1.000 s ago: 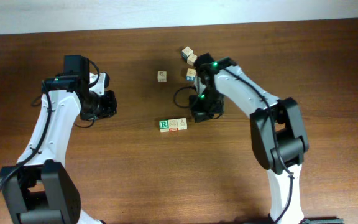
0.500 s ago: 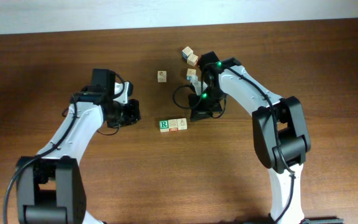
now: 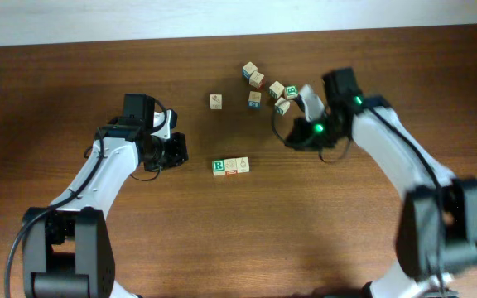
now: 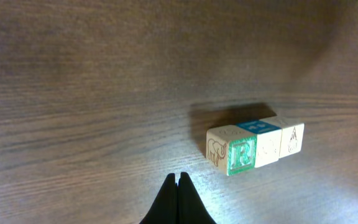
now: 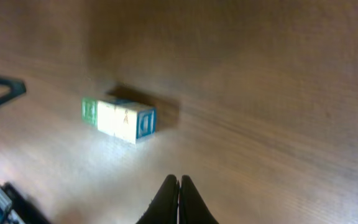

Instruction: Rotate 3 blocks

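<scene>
Toward the table's left edge: left gripper (image 3: 180, 151), fingers (image 4: 169, 199) pressed together on nothing, aimed at the blocks. Just right of it, near the table's middle: the three blocks (image 3: 230, 165) in a touching row, with the green R block (image 3: 219, 166) nearest the left gripper, then the red-marked block (image 3: 231, 165), then the pale block (image 3: 243, 165). Beyond, toward the far edge: seven loose cubes (image 3: 256, 80), scattered. Right of the row and apart from it: right gripper (image 3: 289, 139), fingers (image 5: 169, 202) likewise closed tight, empty, above bare wood.
</scene>
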### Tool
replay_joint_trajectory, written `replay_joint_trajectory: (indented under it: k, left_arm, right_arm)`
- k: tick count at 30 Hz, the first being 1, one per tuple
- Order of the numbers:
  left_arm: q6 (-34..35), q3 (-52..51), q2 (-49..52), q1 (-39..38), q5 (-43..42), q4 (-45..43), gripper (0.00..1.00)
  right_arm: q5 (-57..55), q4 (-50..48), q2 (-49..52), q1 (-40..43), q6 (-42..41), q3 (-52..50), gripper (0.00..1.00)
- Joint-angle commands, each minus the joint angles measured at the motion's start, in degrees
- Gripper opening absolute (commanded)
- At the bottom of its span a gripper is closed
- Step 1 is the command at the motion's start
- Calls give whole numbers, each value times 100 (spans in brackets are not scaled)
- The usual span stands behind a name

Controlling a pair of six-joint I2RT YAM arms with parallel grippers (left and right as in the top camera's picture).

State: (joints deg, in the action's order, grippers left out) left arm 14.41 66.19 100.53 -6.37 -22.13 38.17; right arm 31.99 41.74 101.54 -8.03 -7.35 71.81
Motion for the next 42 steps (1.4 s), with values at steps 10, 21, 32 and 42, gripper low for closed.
replay_joint_trajectory:
  k: [10, 21, 32, 42]
  left_arm:
    - [293, -37, 420, -507, -151, -221, 0]
    - [105, -37, 863, -564, -675, -538, 0]
    - [-35, -37, 863, -564, -839, -535, 0]
    - [-35, -37, 863, -564, -833, -514, 0]
  right_arm:
    - [-46, -1403, -157, -162, -1130, -977, 4]
    - [-164, -1808, 201, -535, -1311, -977, 4]
    - [-459, -1996, 470, -673, -1832, -975, 4]
    - [-920, -2173, 601, -1121, -2358, -975, 4]
